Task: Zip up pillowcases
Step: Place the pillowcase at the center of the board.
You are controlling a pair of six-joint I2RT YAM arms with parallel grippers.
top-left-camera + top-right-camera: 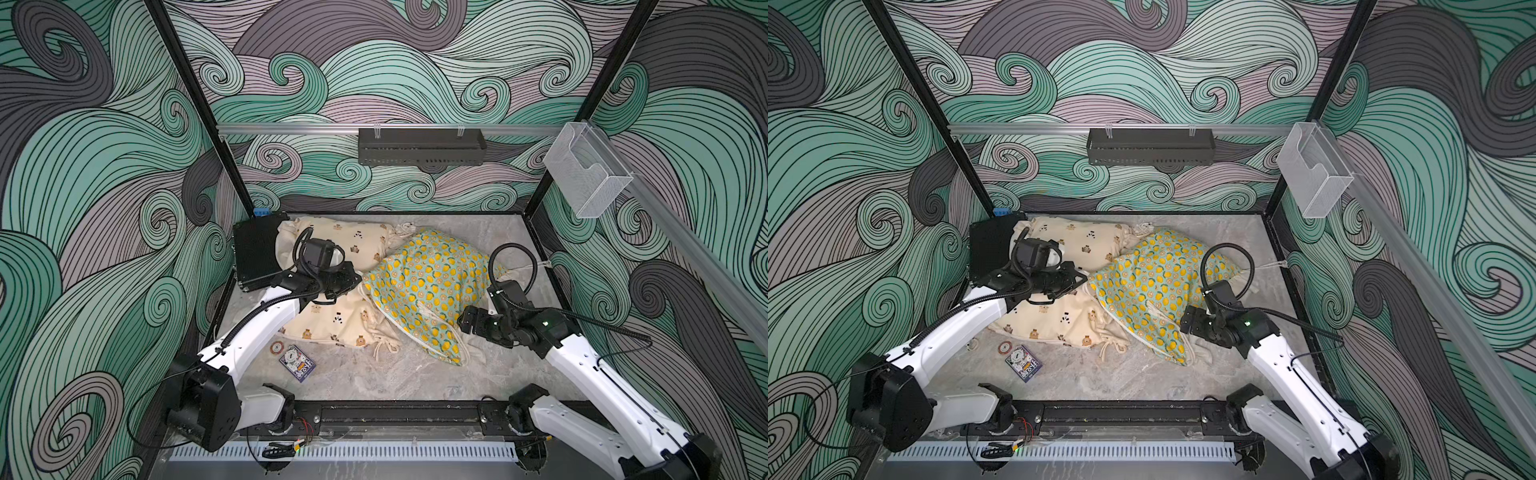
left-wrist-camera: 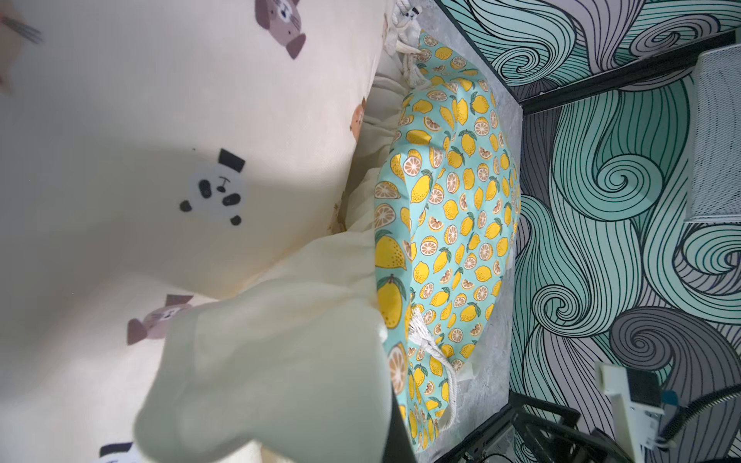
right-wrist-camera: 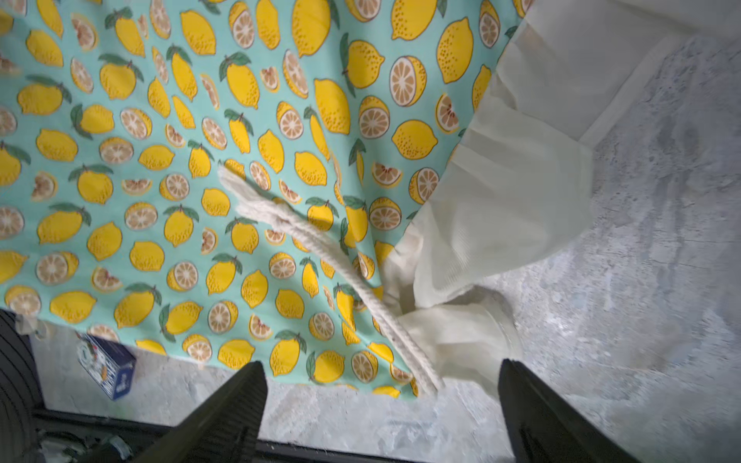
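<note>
Pillowcases: lemon pillowcase point(image 1: 424, 282) overlapping bear pillowcase point(image 1: 357, 245), mid-worktop point(image 1: 395, 374).
Left fingers point(image 1: 351, 280): closed, at cream ruffle point(image 2: 280, 320).
Right fingers point(image 3: 236, 401): spread wide, empty, beside lemon corner.
Progress: no zipper visible; zipping unconfirmed, likely unfinished.

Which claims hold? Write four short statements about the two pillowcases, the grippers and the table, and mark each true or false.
1. The teal lemon-print fabric pillowcase partly overlaps the larger cream bear-print fabric pillowcase. True.
2. The right gripper is shut. False: its jaws stand wide open, gripping nothing.
3. A small blue rectangular card box lies on the grey marbled table. True.
4. The left gripper is wide open over bare table. False: it is shut, at the lemon pillowcase's edge, above the cream one.
</note>
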